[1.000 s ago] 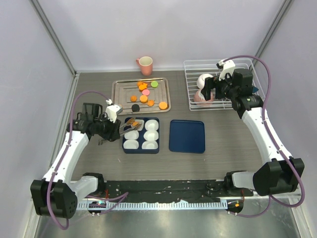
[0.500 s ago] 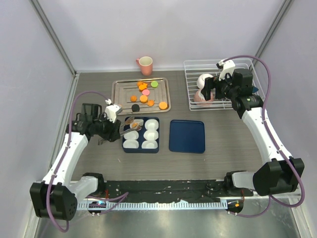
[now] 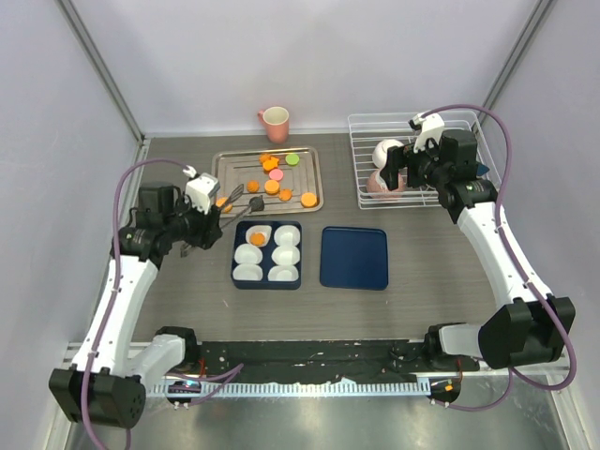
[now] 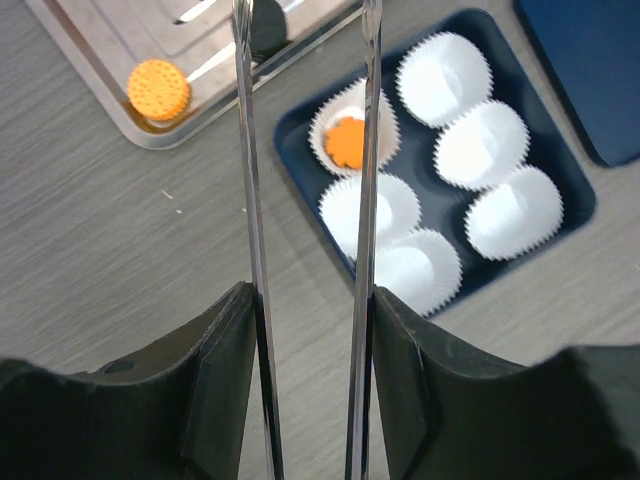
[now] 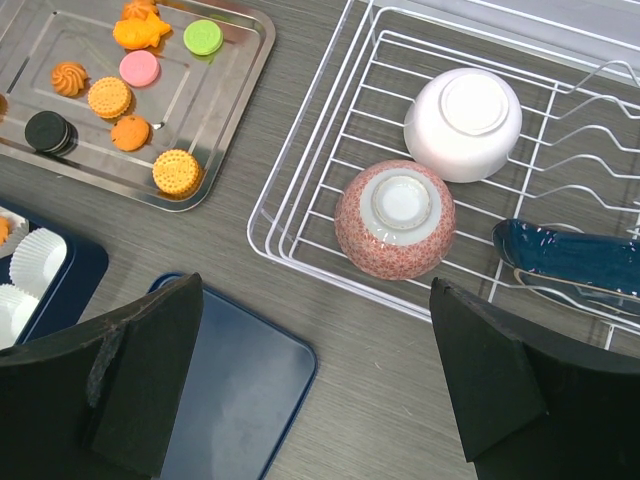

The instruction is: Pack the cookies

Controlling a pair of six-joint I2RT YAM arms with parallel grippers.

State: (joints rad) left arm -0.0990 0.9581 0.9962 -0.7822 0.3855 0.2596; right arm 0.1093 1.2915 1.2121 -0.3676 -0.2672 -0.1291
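One orange cookie (image 4: 345, 142) lies in a white paper cup (image 4: 352, 128) at the upper left corner of the dark blue box (image 3: 267, 285). The left wrist view shows it plainly; from above it is only a small orange spot. The other five cups hold nothing. The rest of the cookies (image 3: 272, 187) lie on the metal tray (image 3: 309, 169) just above the box in the overhead frame. The right wrist view tells their colours best: mostly orange, with one pink (image 5: 139, 68), one green (image 5: 203, 37) and one black (image 5: 47, 131). The left gripper (image 3: 208, 223) is clamped on a pair of metal tongs (image 4: 250, 200), whose two blades run up the middle of the left wrist view, apart from each other with nothing between them. Their tips reach the near edge of the tray, where the picture cuts them off. To the right of the box lies a flat dark blue lid (image 3: 354, 258). A pink mug (image 3: 275, 123) stands above the tray at the back of the table. The right gripper (image 5: 315, 300) hangs with its jaws spread wide and empty over the near corner of a white wire rack (image 5: 330, 90) at the upper right. Only its wrist view shows clearly what is in the rack: a white bowl (image 5: 463, 110) and a pink patterned bowl (image 5: 395, 218), both upside down, and a dark blue dish (image 5: 570, 260).
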